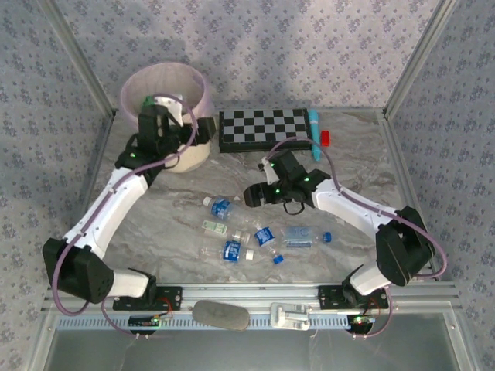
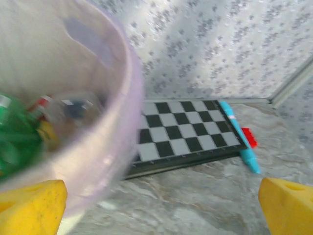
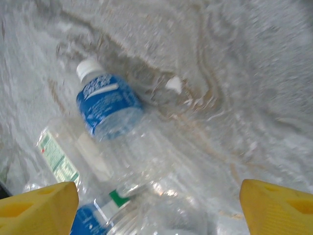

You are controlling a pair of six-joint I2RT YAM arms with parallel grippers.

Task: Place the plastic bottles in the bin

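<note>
The bin [image 1: 165,97], cream-white with a pink liner, stands at the far left; in the left wrist view its rim [image 2: 132,98] curves close by, with a green bottle [image 2: 14,142] inside. My left gripper [image 1: 193,133] hangs open at the bin's right side, and nothing lies between its yellow fingertips [image 2: 29,205]. Several clear plastic bottles [image 1: 232,250] with blue labels lie mid-table. My right gripper [image 1: 251,195] is open just above them. A clear bottle [image 3: 161,166] lies below its fingertips [image 3: 279,205], and a blue-labelled one [image 3: 107,105] lies just beyond.
A chessboard [image 1: 264,128] lies at the back centre, with a teal marker [image 1: 315,131] and a small red block [image 1: 326,138] at its right end. Two blue caps [image 1: 327,236] sit on their bottles. Metal frame posts and patterned walls enclose the table.
</note>
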